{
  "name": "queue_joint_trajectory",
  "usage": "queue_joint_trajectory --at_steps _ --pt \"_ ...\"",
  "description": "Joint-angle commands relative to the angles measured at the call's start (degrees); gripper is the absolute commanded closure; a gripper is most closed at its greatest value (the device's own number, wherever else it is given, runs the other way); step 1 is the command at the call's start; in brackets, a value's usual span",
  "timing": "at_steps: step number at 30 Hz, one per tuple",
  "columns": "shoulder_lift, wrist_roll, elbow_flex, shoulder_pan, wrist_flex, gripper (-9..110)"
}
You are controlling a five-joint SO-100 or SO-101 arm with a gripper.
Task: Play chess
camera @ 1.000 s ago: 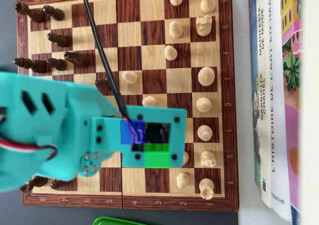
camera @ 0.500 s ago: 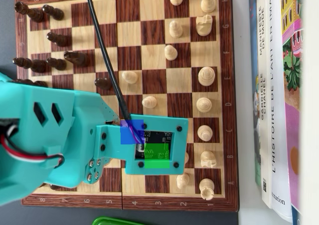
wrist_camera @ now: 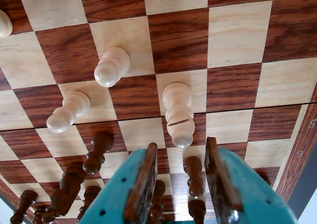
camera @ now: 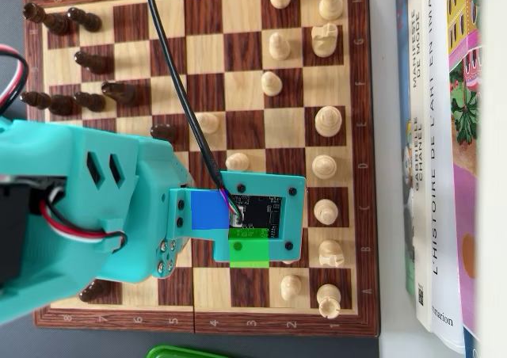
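- Two views at hand: wrist and overhead.
- Seen from the wrist: tool (wrist_camera: 181, 152) with teal jaws spread apart, wood-brown pads (wrist_camera: 143, 184) facing each other, nothing pinched between them.
- Between the jaws, lower down: a dark pawn (wrist_camera: 193, 177) standing on the chessboard (wrist_camera: 237, 33), apart from both pads.
- Just beyond the tips: a light bishop (wrist_camera: 178, 114) with a slit in its head, on a pale square, untouched.
- Further left in the wrist view: two light pawns (wrist_camera: 112, 66) (wrist_camera: 68, 112) on separate squares, well apart from the tool.
- Lower left of the wrist view: a cluster of dark pieces (wrist_camera: 94, 154) crowded near the board's edge.
- From overhead: teal arm (camera: 87, 215) reaching in from the left, wrist camera housing (camera: 257, 215) covering the lower middle of the board; tool itself hidden beneath it.
- Overhead again: wooden board (camera: 360, 136) lying on a grey surface (camera: 16, 41); dark pieces (camera: 87, 61) along the left side, light pieces (camera: 326, 122) mostly on the right.
- A black cable (camera: 170, 73) running down across the board to the housing.
- Right of the board: books (camera: 440, 160) lying spine-up, just beside the frame.
- Bottom edge overhead: a green object (camera: 186, 351), mostly cut off, kind not clear.
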Motion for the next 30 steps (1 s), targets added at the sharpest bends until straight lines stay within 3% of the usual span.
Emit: queue_joint_trajectory --at_steps 1,30 --pt "0.3 -0.1 -2.5 0.2 -0.3 86" --pt "-7.2 -0.2 -5.1 0.4 -0.3 86"
